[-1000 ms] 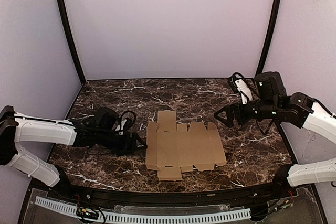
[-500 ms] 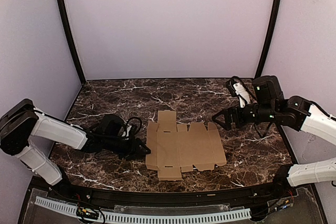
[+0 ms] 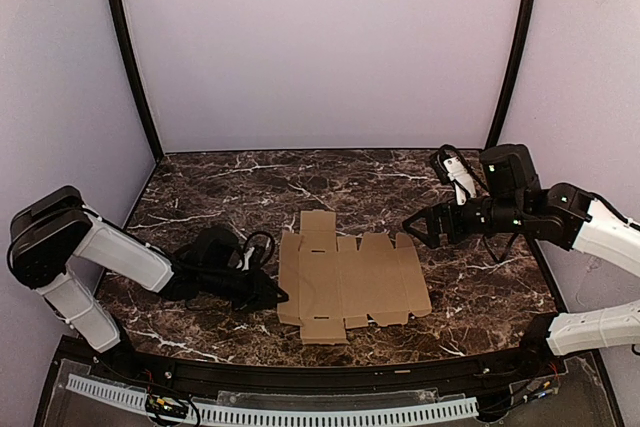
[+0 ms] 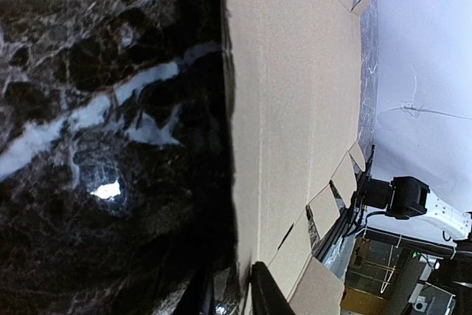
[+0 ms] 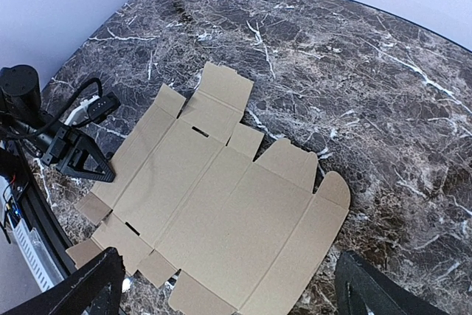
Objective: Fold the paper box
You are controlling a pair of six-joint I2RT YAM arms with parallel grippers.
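Note:
The paper box [image 3: 350, 287] lies flat and unfolded on the dark marble table, a tan die-cut sheet with creased panels and small flaps; it also shows in the right wrist view [image 5: 221, 212] and the left wrist view [image 4: 295, 108]. My left gripper [image 3: 272, 292] lies low on the table at the sheet's left edge. Its jaws [image 4: 230, 278] are narrow, with one finger [image 4: 265, 296] over the cardboard, the other beside the edge and a thin gap between them. My right gripper [image 3: 418, 227] hovers above the sheet's upper right corner, wide open [image 5: 228, 256] and holding nothing.
The marble table [image 3: 220, 187] is closed in by lilac walls with black corner posts [image 3: 130, 57]. A white toothed rail [image 3: 300, 412] runs along the front edge. The left arm's cable [image 5: 81, 105] loops beside the sheet's left side.
My left gripper has slid right up to the sheet's left edge and its jaws have narrowed a lot. The left elbow swung up. The right gripper stayed almost still.

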